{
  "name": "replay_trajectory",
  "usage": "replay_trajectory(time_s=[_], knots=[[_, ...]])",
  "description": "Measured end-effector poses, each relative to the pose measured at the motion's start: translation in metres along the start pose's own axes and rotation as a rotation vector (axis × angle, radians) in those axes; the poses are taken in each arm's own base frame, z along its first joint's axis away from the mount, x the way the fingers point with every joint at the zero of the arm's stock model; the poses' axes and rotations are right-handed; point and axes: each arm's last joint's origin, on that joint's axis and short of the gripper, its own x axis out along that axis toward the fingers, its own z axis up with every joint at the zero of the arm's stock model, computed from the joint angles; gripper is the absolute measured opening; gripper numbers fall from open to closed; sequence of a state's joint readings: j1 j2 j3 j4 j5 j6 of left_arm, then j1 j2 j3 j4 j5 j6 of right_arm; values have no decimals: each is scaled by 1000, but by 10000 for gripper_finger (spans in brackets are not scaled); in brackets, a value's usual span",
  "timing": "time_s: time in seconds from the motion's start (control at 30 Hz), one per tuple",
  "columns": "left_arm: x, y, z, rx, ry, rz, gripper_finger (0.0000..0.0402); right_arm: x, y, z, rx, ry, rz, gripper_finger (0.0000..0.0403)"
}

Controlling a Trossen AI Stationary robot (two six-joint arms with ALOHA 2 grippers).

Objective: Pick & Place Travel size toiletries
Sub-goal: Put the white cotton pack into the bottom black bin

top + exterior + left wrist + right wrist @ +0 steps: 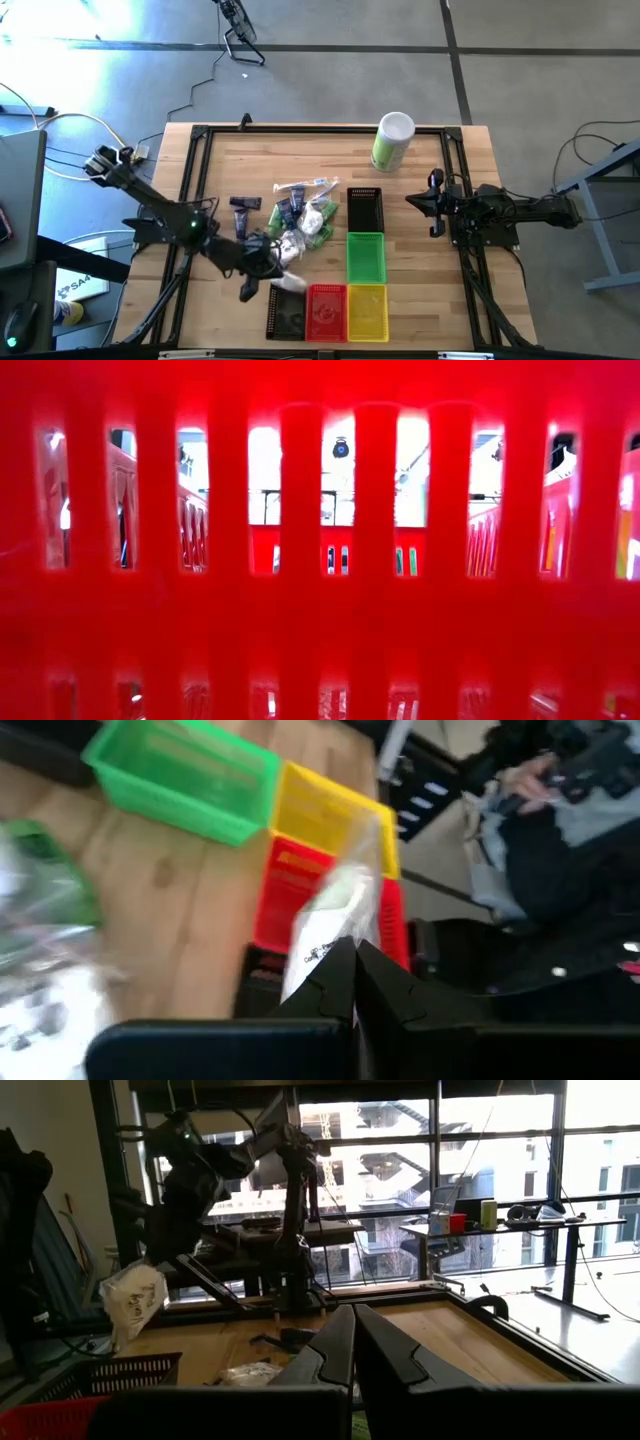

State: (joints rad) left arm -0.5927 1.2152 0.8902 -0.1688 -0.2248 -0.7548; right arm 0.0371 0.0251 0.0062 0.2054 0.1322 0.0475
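White crinkly pouch pinched in the clenched left gripper, hanging near the black basket beside the red one. Right gripper clenched empty, well apart from the pile of toiletries.

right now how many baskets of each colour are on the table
black basket: 2
green basket: 1
red basket: 1
yellow basket: 1
total: 5
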Motion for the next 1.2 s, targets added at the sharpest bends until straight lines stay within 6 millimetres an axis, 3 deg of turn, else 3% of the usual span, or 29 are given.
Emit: replay_trajectory(time_s=[0.7, 1.07, 1.2], knots=[[53, -6, -36, -42, 300, -175, 0, 0, 0, 0, 5, -5, 0, 2], [60, -3, -39, -40, 278, -130, 1, 0, 0, 0, 5, -5, 1, 2], [60, -3, -39, -39, 264, -116, 21, 0, 0, 0, 5, -5, 2, 2]])
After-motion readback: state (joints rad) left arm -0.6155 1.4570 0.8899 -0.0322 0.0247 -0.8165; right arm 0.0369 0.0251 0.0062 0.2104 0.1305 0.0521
